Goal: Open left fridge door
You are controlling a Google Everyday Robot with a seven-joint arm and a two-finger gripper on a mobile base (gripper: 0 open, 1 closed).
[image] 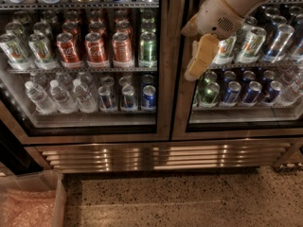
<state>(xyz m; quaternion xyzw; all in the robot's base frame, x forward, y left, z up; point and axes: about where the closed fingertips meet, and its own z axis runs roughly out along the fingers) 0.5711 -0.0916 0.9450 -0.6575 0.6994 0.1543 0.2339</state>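
Note:
The fridge fills the view, a two-door steel cooler with a louvred base grille. The left fridge door is shut flat; through its glass I see red soda cans and water bottles on wire shelves. My gripper, tan with a cream wrist, hangs from the upper right in front of the right door's left edge. It sits just right of the centre steel frames, at the height of the can shelf. It holds nothing that I can see.
The right glass door shows green-white and blue cans. A clear bin with pink plastic stands on the speckled floor at the bottom left. A dark gap runs along the fridge's left side.

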